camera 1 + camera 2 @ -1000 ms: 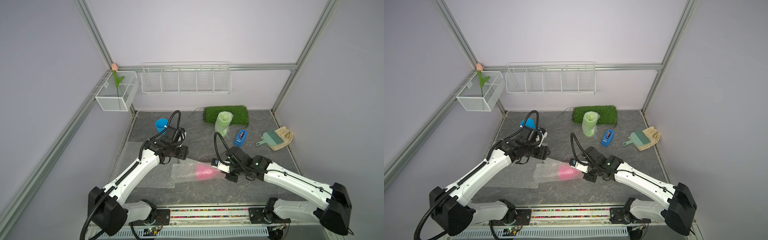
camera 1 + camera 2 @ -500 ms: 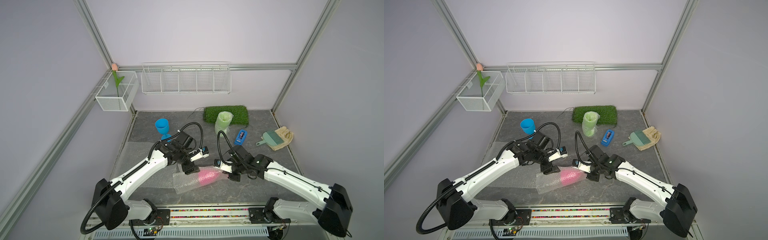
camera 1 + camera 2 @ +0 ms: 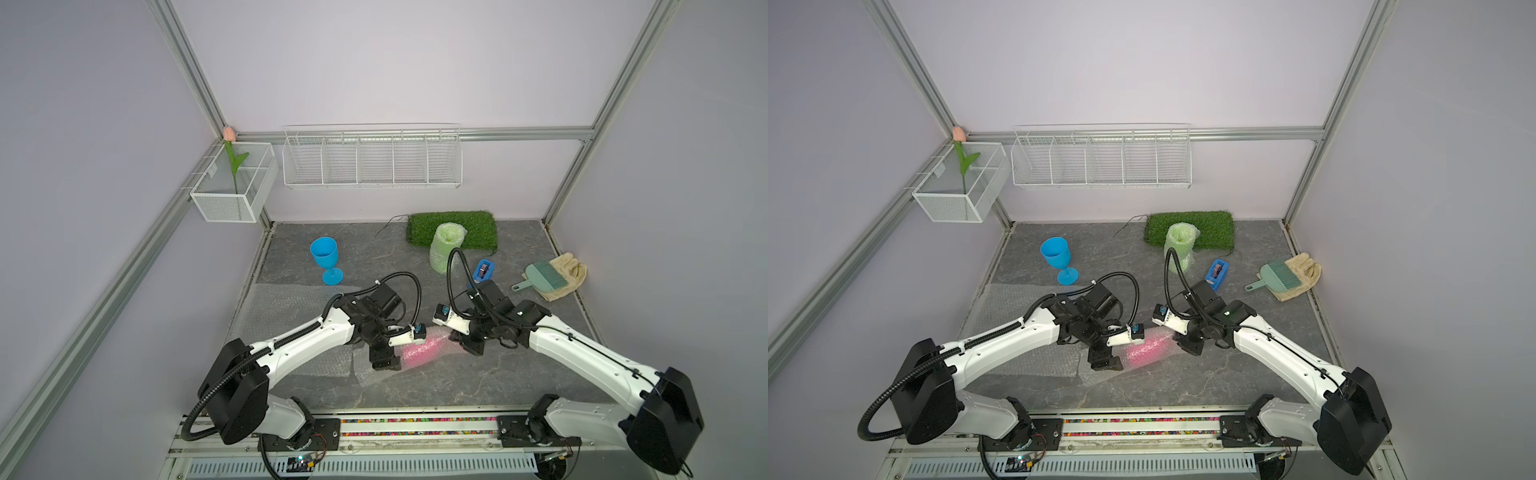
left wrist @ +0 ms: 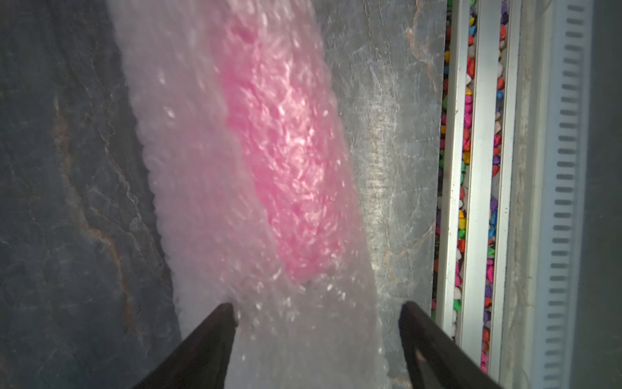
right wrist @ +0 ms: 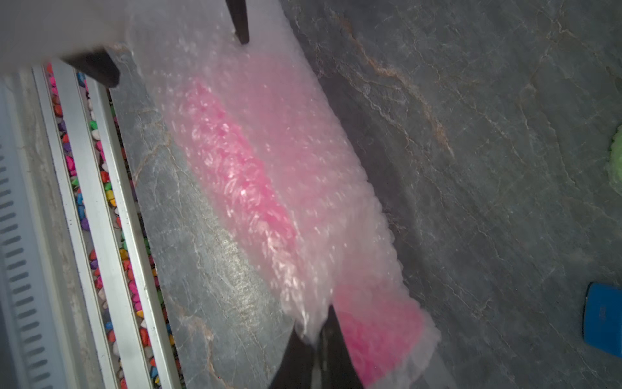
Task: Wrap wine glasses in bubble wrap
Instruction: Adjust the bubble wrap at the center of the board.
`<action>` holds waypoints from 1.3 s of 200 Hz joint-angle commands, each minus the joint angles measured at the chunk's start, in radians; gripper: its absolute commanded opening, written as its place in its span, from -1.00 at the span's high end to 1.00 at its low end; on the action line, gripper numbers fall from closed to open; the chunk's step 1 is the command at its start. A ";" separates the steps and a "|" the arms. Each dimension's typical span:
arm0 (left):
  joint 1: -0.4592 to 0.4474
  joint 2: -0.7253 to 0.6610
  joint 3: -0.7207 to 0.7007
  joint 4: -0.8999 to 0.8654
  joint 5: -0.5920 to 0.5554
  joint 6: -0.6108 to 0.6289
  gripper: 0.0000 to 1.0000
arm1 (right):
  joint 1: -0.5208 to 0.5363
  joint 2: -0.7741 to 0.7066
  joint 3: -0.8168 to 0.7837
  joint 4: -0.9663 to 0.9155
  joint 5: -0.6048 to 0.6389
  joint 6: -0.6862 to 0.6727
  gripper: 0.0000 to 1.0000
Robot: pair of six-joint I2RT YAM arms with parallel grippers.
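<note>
- The pink goblet (image 3: 424, 351) lies on its side on the grey bench (image 3: 415, 390), near the front edge and between the two arms. It is rolled inside bubble wrap (image 4: 188, 151), so in both top views it shows only as a pink blur through the film.
- The left gripper (image 4: 318, 313) is spread wide, with one finger on either side of one end of the roll. Whether the fingers press on the film cannot be told.
- The right gripper (image 5: 319, 340) is pressed together at the opposite end of the roll. It pinches a fold of the bubble wrap just beside a bright pink part of the goblet.
- The blue goblet (image 3: 326, 259) stands upright and unwrapped toward the far left of the bench, well apart from both grippers.
- The green goblet (image 3: 446, 247), already in its own wrap, stands upright at the near edge of the grass mat (image 3: 457, 224).
- A spare sheet (image 3: 286, 307) of bubble film lies flat on the left side of the bench, partly under the left arm.
- A blue tape dispenser (image 3: 482, 270), a hand brush (image 3: 540, 278) and a cloth (image 3: 571, 272) lie on the right side.
</note>
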State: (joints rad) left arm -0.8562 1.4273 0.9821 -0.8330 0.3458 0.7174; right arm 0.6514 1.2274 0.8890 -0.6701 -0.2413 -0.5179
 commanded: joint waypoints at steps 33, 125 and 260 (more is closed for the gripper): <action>-0.020 0.030 -0.004 0.060 -0.092 0.017 -0.31 | -0.027 0.046 0.034 -0.036 -0.077 0.022 0.87; -0.023 0.031 -0.010 0.103 -0.096 0.017 -0.10 | -0.041 0.103 0.044 -0.072 -0.055 0.027 0.86; -0.022 0.033 0.030 0.008 -0.175 0.024 0.86 | -0.072 0.035 0.090 -0.120 0.093 0.086 -0.08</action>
State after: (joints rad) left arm -0.8764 1.4723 0.9955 -0.7670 0.2043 0.7200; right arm 0.5987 1.3212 0.9337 -0.7425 -0.1974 -0.4522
